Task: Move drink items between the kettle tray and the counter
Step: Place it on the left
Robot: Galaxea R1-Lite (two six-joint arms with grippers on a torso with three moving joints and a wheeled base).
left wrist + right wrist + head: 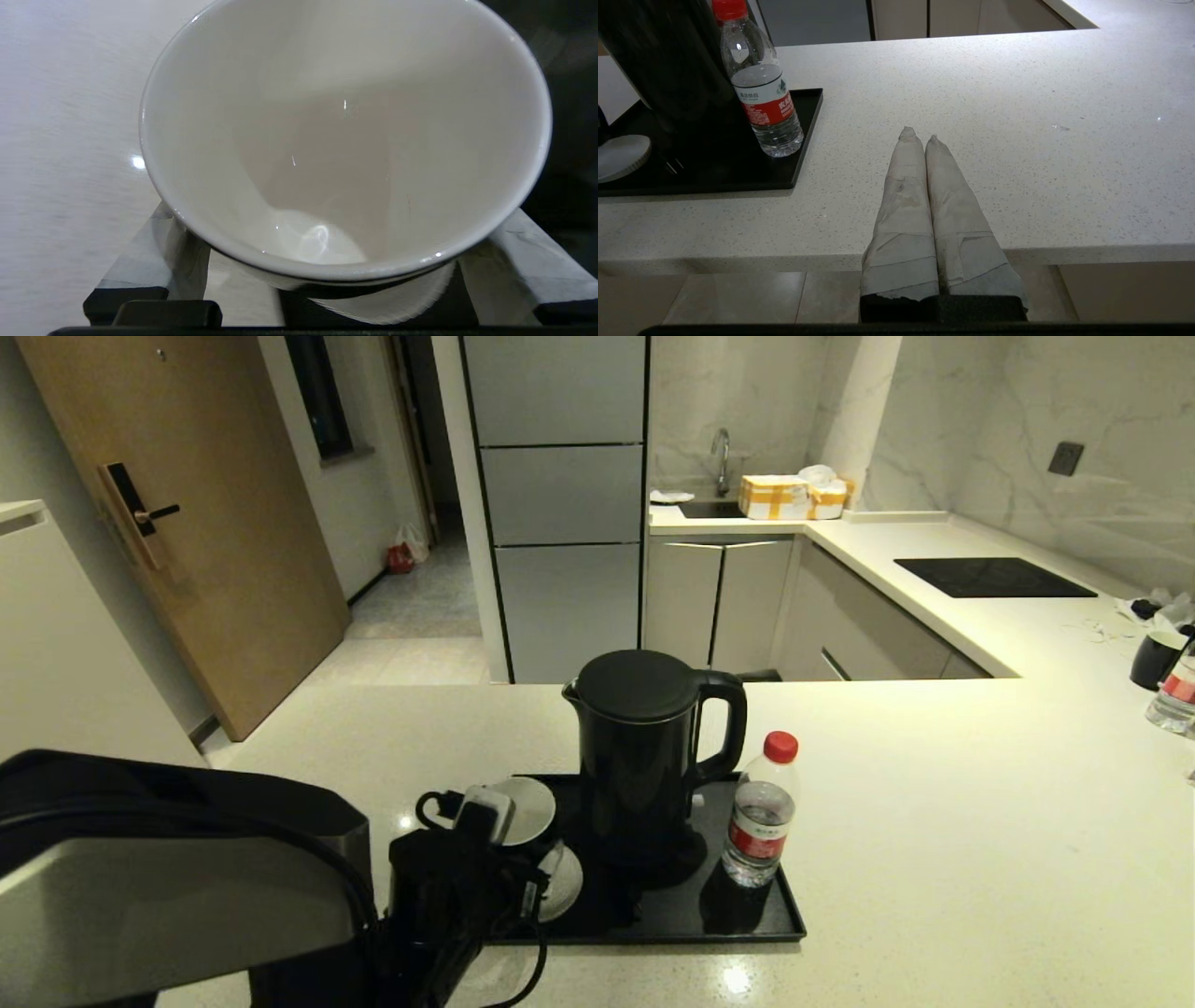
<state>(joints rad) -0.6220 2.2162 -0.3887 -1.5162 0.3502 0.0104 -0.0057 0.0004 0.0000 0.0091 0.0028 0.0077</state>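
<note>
Counter (934,821) pale, speckled; left gripper (322,261) jaws wide around mug (345,140); right's shut.

You cannot see the left gripper (495,859) clearly in the head view: it is a dark mass against the kettle tray (747,933), though its pale jaws show in part. The mug (345,140) fills the left wrist view; its upper rim is cut off by the frame and its outer wall and handle are hidden. The kettle (644,756) hides part of its own base disc and part of the tray behind it. At the far right a second mug (1158,658) and bottle (1178,695) are cropped by the edge. The bottle (761,812) label text is too small to read.
</note>
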